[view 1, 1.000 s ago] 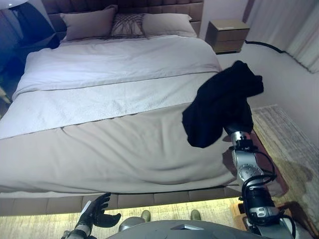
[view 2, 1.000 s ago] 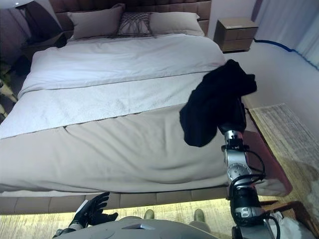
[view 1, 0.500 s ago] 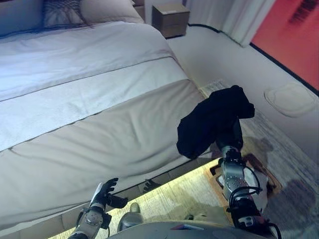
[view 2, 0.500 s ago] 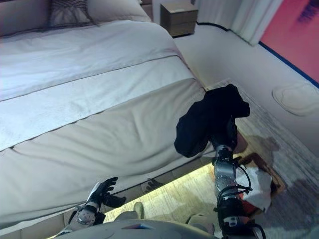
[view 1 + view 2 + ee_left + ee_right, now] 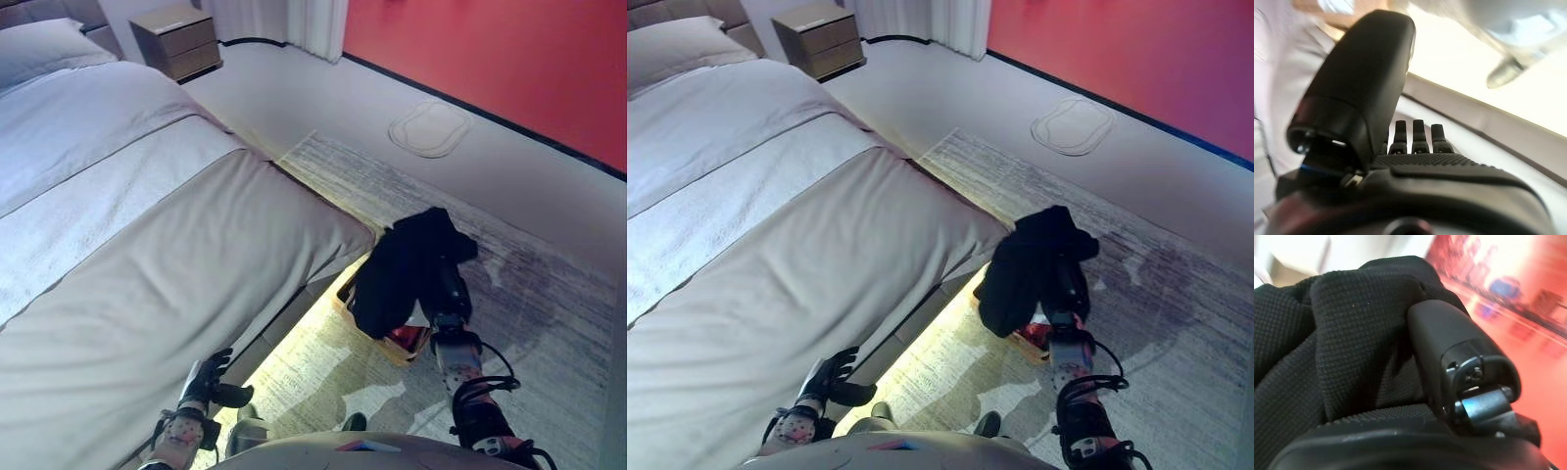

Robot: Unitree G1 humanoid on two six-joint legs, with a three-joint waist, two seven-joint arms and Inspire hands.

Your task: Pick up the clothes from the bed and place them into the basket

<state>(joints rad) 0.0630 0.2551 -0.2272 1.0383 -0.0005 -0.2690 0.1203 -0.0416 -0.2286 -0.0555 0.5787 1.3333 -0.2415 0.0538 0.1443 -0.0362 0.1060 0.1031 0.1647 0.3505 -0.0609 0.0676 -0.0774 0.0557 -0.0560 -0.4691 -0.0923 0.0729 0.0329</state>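
Garment [image 5: 407,269], black and bunched, hangs from the right hand [image 5: 1449,347], whose thumb presses into the cloth and pinches it fast. The bundle hangs off the bed [image 5: 147,255], past its foot corner, directly above the basket [image 5: 404,340] on the rug [image 5: 509,284]; only a strip of the basket's rim and reddish contents show beneath the cloth. The drop therefore appears to lie straight down from this hand, the cloth trailing lengthwise toward the basket. The left hand [image 5: 208,382] hangs low beside the bed's foot, fingers relaxed and apart, holding nothing, well away from the basket.
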